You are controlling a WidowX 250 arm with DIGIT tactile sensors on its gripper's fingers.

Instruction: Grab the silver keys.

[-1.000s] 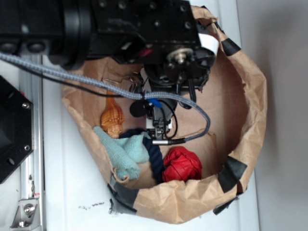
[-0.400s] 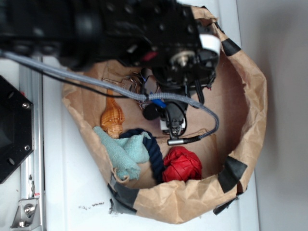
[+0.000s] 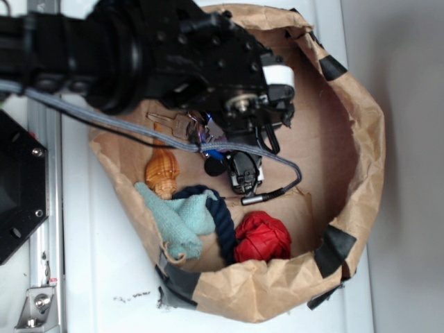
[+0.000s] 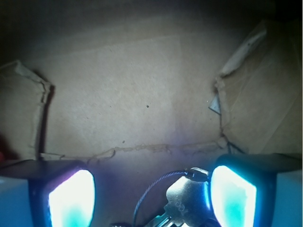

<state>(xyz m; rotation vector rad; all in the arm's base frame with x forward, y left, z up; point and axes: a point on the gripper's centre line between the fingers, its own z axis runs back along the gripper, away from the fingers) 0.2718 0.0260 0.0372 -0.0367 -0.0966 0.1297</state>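
While the gripper (image 4: 151, 189) is hanging spread wide over the cardboard floor (image 4: 137, 94), its left pad (image 4: 71, 198) is glowing at the lower left of the wrist view, and the silver keys (image 4: 182, 201) are lying low centre, just beside the right pad (image 4: 233, 196). Descending further and centring before closing is looking wise.

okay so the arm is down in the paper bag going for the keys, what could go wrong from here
Off-centre grip: in the wrist view the silver keys sit close to one finger pad of the open gripper, so closing might only clip an edge or the thin wire ring.

Pushing: the keys lie near the paper bag wall, and could slide against it.

Blocked view: the arm hides much of them from outside.
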